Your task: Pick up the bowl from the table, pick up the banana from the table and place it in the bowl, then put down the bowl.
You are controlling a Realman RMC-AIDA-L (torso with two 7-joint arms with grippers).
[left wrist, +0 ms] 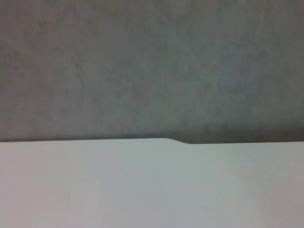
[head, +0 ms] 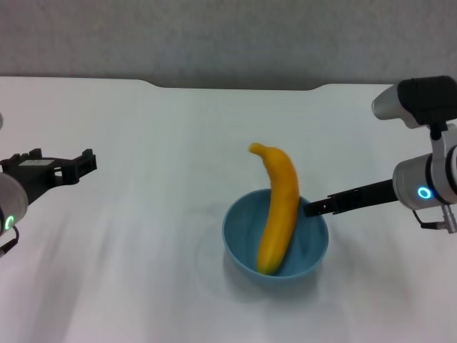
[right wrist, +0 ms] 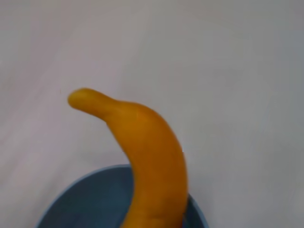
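The light-blue bowl (head: pixel 243 243) sits at the middle of the white table (head: pixel 143 271). The yellow-orange banana (head: pixel 280 207) lies in it, its lower end on the bowl's bottom and its stem end leaning out over the far rim. My right gripper (head: pixel 308 208) reaches in from the right and is open at the bowl's right rim, next to the banana. The right wrist view shows the banana (right wrist: pixel 152 161) rising out of the bowl (right wrist: pixel 80 204). My left gripper (head: pixel 87 161) is open and empty, well off to the left above the table.
The table's notched far edge (head: pixel 235 87) runs along the back against a grey wall. The left wrist view shows only that edge (left wrist: pixel 180 140) and the wall.
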